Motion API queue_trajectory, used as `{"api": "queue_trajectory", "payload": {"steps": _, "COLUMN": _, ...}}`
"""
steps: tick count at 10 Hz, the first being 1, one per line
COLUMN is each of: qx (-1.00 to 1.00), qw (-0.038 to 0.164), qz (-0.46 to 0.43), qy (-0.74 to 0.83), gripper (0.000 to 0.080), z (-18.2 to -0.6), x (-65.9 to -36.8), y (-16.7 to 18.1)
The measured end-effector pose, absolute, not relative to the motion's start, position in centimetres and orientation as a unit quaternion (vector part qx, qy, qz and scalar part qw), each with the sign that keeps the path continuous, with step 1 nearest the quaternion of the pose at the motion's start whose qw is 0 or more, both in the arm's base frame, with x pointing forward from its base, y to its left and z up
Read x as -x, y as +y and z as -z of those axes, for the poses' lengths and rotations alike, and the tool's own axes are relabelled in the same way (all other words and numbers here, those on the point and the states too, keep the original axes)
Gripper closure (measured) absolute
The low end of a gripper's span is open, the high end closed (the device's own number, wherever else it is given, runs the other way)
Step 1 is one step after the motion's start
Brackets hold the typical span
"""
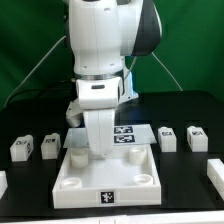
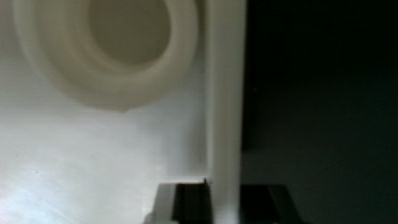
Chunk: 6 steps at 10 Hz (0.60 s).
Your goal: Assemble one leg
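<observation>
The large white square panel lies flat on the black table in front of the arm, with round sockets in its corners. My gripper is down at the panel's far rim, toward the exterior view's left. In the wrist view the jaws straddle the panel's raised rim, a dark finger pressed to each side. A round corner socket lies beside the rim. Small white legs with tags stand apart from the panel: two at the left and two at the right.
The marker board lies flat behind the panel. Another small white block sits at the exterior view's right edge, and a piece shows at the left edge. A green wall backs the table.
</observation>
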State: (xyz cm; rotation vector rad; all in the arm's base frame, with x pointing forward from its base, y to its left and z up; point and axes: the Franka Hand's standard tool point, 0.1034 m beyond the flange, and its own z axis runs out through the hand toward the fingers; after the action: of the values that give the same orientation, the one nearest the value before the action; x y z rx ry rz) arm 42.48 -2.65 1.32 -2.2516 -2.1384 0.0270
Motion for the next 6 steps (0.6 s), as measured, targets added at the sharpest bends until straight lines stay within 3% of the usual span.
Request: {"api": "queue_trajectory", "payload": {"steps": 6, "qx": 0.746, "qw": 0.019, "qz": 0.016, "qy": -0.665, "gripper": 0.0739, "z": -1.4, "x": -48.1, "y": 3.8}}
